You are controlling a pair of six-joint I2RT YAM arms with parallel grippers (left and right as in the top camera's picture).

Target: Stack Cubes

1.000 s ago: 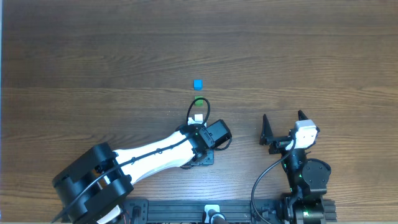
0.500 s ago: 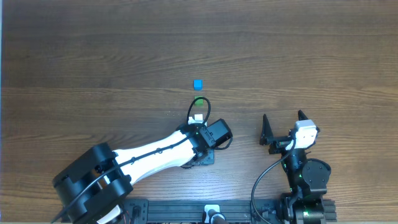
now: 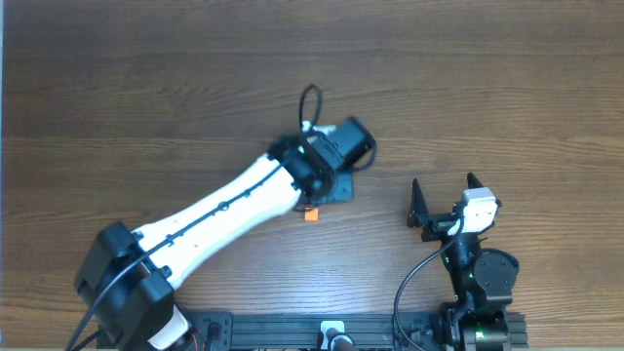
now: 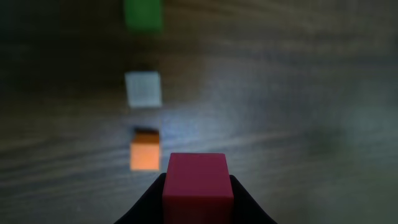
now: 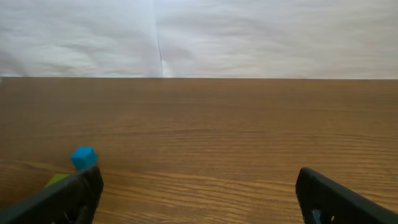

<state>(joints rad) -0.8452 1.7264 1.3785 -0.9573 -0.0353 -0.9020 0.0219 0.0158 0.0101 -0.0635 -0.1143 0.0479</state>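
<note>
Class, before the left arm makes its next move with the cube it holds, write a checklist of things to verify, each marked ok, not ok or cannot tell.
1. Left gripper grips the dark red cube: ok.
2. Small orange cube has a bare top: ok.
3. Red cube centred over the orange cube: not ok, it is offset to one side.
4. White cube and green cube lie apart from the orange one: ok.
5. Right gripper open, away from the cubes: ok.
6. Clearance beneath the red cube: cannot tell.
</note>
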